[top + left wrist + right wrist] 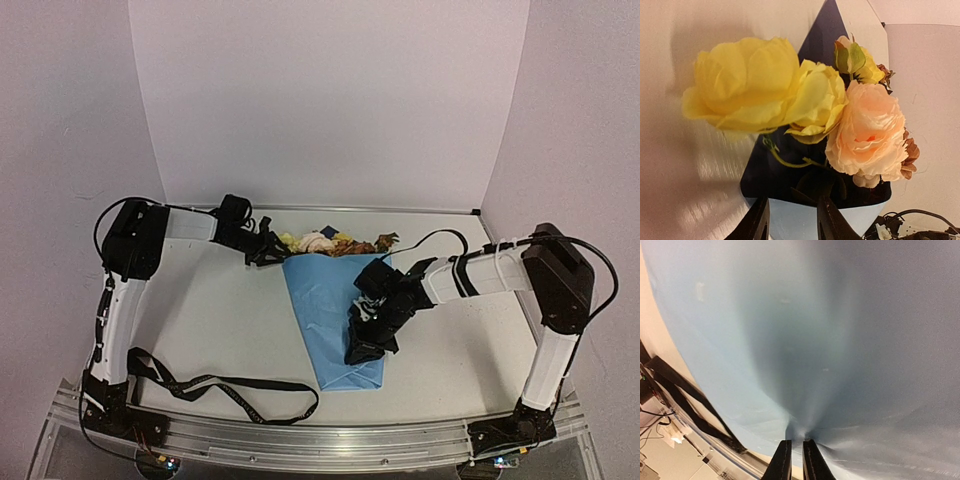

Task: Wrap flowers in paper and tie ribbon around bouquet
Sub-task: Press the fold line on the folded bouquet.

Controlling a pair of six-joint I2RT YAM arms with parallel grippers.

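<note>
One light blue paper (pixel 325 310) cone lies mid-table, narrow end toward you, with the flowers (pixel 790 100) (yellow, pale pink and brown) poking out of its far mouth. Your right fingers (pixel 782 462) are pressed together on a pinch of paper at the cone's near right side, probably to keep the fold from springing open. Your left fingers (pixel 757 222) stand partly apart at the mouth's rim; whether they grip it cannot be told. The ribbon (pixel 230 385) lies loose on the table (pixel 220 310) at the near left, well apart from the cone, not yet tied.

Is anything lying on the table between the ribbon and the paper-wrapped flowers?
Nothing visible does: only bare table lies between the ribbon and the paper; the right gripper pinches the paper's other side.
</note>
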